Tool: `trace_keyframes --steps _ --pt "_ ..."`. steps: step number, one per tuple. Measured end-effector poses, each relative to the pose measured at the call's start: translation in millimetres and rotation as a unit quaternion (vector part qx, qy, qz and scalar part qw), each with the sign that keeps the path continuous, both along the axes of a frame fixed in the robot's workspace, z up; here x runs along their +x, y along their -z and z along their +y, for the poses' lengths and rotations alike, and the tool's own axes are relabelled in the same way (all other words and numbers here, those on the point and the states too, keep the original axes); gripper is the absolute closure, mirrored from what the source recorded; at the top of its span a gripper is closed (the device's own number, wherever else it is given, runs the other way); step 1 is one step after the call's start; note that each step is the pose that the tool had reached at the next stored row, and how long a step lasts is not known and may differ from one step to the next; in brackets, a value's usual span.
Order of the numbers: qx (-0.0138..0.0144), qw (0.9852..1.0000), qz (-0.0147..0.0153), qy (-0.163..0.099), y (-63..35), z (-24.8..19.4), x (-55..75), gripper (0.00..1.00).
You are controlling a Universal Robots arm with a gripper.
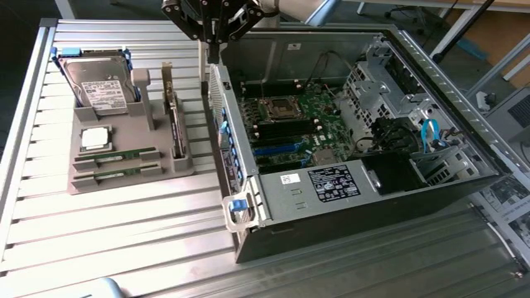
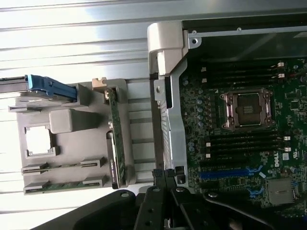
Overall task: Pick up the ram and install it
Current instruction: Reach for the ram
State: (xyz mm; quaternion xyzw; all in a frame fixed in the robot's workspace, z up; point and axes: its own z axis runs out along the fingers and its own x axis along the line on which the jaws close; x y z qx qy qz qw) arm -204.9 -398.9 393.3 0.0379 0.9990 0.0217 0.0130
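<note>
White DELL lettering on the motherboard [image 2: 196, 110], labels on the computer case [image 1: 348, 217] and hard drive [image 1: 106, 93] unreadable

Ribbed, shiny metal table [image 1: 124, 236], matt grey plastic holder [image 1: 135, 140], green circuit-board ram [image 1: 116, 156], dull grey sheet-metal case [image 1: 277, 205].

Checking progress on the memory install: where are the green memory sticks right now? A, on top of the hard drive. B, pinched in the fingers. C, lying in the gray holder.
C: both memory sticks lie flat in slots of the gray holder.
</note>
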Motion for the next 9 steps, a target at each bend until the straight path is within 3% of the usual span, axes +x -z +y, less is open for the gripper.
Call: trace_keyframes --steps 9 --pt "0.0001 1.0 -0.0001 0.0 0.1 0.0 -15.3 0.89"
